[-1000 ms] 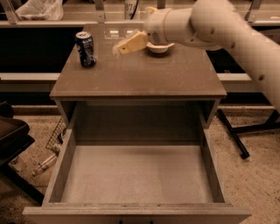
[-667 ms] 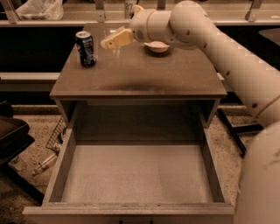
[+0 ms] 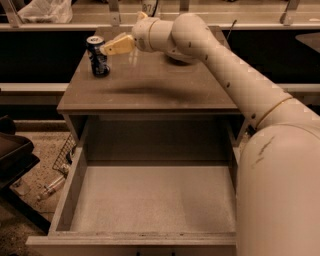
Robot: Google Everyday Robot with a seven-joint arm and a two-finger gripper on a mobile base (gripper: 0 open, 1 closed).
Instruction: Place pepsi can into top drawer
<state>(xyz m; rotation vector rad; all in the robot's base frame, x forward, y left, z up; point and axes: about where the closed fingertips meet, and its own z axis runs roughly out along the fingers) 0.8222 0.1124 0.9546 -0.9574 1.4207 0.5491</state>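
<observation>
Standing upright, the pepsi can [image 3: 97,56] sits near the back left corner of the cabinet top [image 3: 200,95]. Its base rests flat on the brown top.

The gripper [image 3: 109,48] is just to the right of the can, up by the can's silver top. Its yellow tip points at the can and comes right up to the rim. I cannot tell if it touches the can. The gripper is spread wide apart.

The big white arm [image 3: 235,75] reaches the gripper from the right of the can, crossing over the back of the cabinet top. Its fat near part sits far to the right of the can and low down. It hides the right front corner of the top drawer [image 3: 150,200].

The left edge of the cabinet top is near the can. The front edge is well apart from the can, with a wide flat stretch between them. A dark shadow [image 3: 145,91] lies on that stretch, to the right of the can.

The top drawer is pulled out, below the can and in front of it. Its pale speckled bottom shows between thick side walls.

Lower than the can, on its left, a wire basket [image 3: 62,155] shows beside the drawer's left wall. A plastic bag [image 3: 45,10] lies behind the can, on its left.
</observation>
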